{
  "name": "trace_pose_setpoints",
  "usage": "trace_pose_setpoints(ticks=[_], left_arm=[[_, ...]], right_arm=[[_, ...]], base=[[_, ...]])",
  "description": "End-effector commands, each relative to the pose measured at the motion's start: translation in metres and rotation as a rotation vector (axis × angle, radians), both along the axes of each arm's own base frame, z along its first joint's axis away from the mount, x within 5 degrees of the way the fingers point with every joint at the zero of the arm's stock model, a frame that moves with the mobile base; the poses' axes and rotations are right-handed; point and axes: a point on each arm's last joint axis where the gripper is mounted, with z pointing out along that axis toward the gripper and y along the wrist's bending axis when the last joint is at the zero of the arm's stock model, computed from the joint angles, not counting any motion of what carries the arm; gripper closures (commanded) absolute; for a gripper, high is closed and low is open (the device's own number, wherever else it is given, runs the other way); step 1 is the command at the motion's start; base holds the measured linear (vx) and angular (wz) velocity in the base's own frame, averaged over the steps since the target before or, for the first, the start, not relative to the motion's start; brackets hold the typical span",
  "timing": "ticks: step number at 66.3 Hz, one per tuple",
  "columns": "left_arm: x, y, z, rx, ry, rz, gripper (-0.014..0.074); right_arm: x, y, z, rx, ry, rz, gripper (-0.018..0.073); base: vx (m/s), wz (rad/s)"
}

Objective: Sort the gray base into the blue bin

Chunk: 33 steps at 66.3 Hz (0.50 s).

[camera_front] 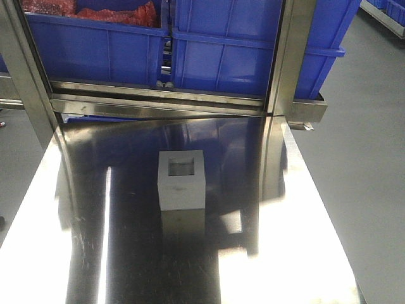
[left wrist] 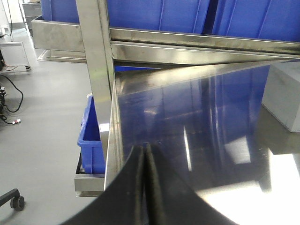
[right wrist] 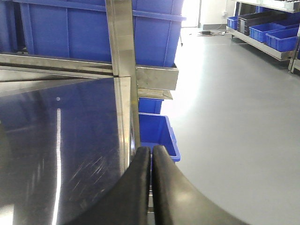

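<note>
Two steel rails lie between the gray base (camera_front: 181,183) and blue bin (camera_front: 221,60).

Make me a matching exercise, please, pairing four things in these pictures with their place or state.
Things:
1. gray base
2. left gripper
3. right gripper
4. left blue bin

Places or states:
A. shut, at the right edge of the steel table
B. on the rack behind the table, red material inside
C. standing mid-table, recess facing up
D. shut, near the table's left edge

Pairs: 1-C, 2-D, 3-A, 4-B.
</note>
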Motion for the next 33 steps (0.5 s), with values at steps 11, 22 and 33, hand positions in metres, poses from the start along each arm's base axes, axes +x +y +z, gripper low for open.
trace_pose_setpoints(ticks=[11,22,33], left_arm=[[-0.0005,0.0000,0.0137,-0.010,-0.101,0.003,0.0603],[-0.0005,0.0001,0.0140,-0.007,-0.105,0.003,0.0603],[-0.0003,0.0004,0.0167,0.031,-0.131,0.002,0.0603]], right_arm=[[0.0020,-0.0003,0.0050,-0.018,-0.052,-0.002,0.0564],[0.0020,-0.0003,0.0050,-0.018,-0.052,-0.002,0.0564],[0.0020,-0.0003,0.0050,-0.018,-0.052,-0.002,0.0564]], base=[[0.00,0.00],[0.00,0.00],[0.00,0.00]])
